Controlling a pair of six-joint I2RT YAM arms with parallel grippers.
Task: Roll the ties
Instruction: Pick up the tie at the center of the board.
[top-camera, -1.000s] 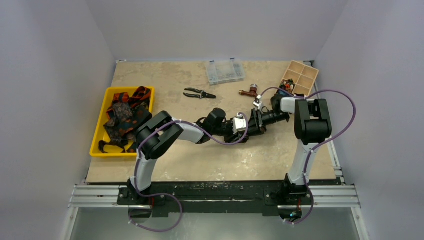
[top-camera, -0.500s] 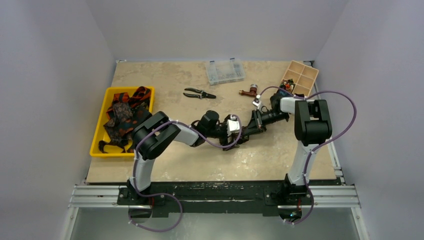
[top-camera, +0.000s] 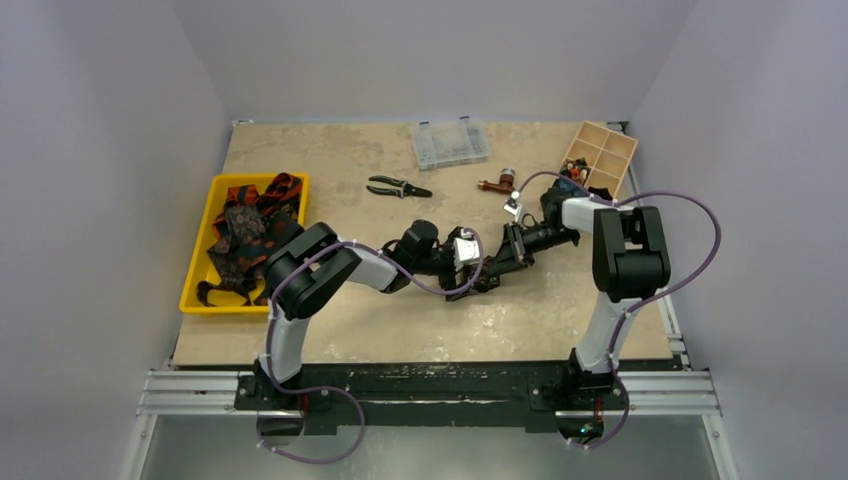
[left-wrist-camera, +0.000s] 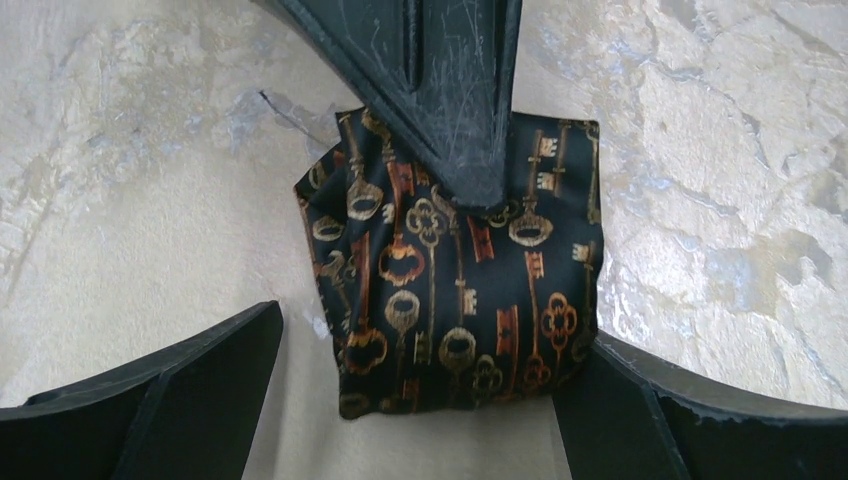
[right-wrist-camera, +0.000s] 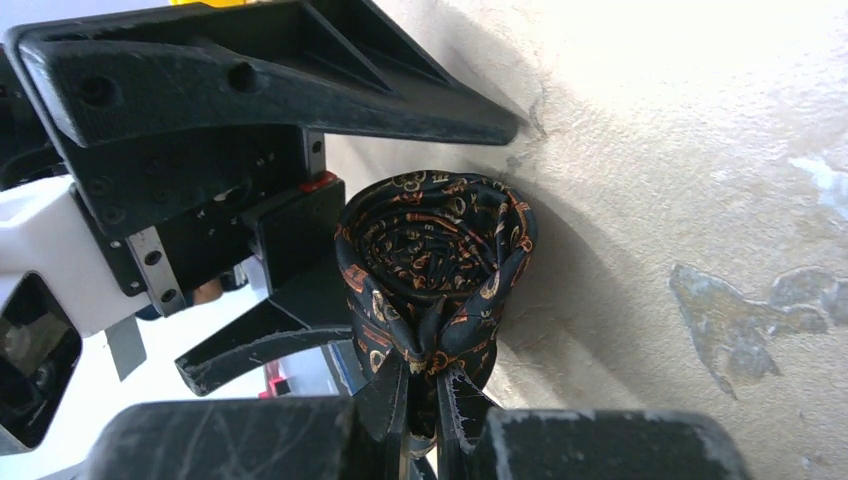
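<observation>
Hold | right gripper (right-wrist-camera: 425, 385) jaws pinching rolled key-pattern tie (right-wrist-camera: 435, 250) | left gripper (left-wrist-camera: 415, 395) jaws standing wide | advising firm pinch, coil possibly unrolling

Within a second the left claw (left-wrist-camera: 430, 338) has opened wide and drawn back from the right claw (right-wrist-camera: 425, 395), leaving one finger on each side of the rolled tie (left-wrist-camera: 455, 290). The right claw, half open before, has snapped shut on the tie's edge between its tips, its elbow swinging slightly outward.
</observation>
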